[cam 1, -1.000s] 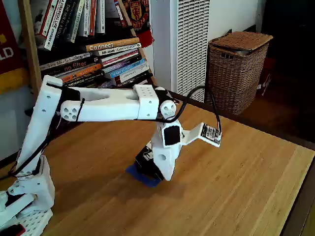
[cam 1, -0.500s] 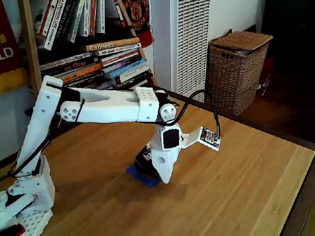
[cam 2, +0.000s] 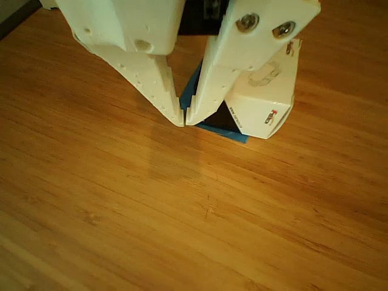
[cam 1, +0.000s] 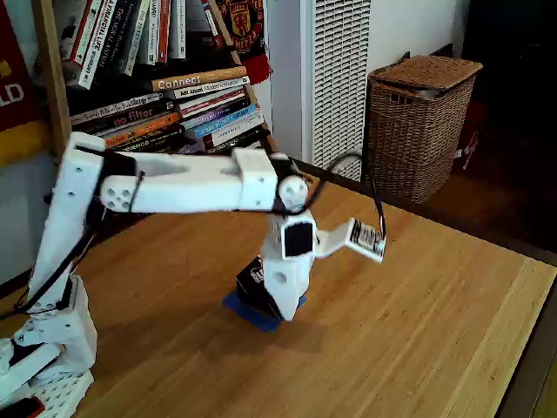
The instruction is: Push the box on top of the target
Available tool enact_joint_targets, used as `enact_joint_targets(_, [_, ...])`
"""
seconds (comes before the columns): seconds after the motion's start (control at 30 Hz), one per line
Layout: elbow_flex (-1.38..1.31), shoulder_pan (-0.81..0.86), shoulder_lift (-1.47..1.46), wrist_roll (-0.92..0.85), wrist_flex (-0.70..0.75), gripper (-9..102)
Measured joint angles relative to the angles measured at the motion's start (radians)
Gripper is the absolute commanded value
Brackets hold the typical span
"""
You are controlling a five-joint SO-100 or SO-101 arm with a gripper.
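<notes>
The box (cam 2: 267,91) has a white top with small print and black sides; in the fixed view the box (cam 1: 253,278) peeks out behind the white arm. It rests over the blue tape target (cam 2: 237,136), whose edge shows at the box's near side and as a blue corner of the target (cam 1: 252,313) in the fixed view. My white gripper (cam 2: 185,119) is shut, fingertips touching, empty, hanging just above the wood beside the box's near right edge. In the fixed view the gripper (cam 1: 279,312) points down at the target's near edge.
A wicker basket (cam 1: 419,124) stands beyond the table's far edge on the right. A bookshelf (cam 1: 165,96) and a white heater (cam 1: 331,78) lie behind. The arm's base (cam 1: 43,348) sits at the left. The table edge (cam 1: 522,348) runs along the right.
The gripper has shifted a little left. The box stays over the blue target.
</notes>
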Motion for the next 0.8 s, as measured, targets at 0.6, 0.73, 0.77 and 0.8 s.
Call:
enact_joint_targets(0.6, [-0.287, 0.006, 0.018, 0.061, -0.002, 0])
enact_joint_targets(0.73, [-0.295, -0.054, 0.018, -0.054, -0.034, 0])
enact_joint_targets(0.77, [-0.295, -0.067, 0.018, -0.083, -0.043, 0])
enact_joint_targets(0.8, [-0.295, -0.08, 0.018, -0.112, -0.051, 0])
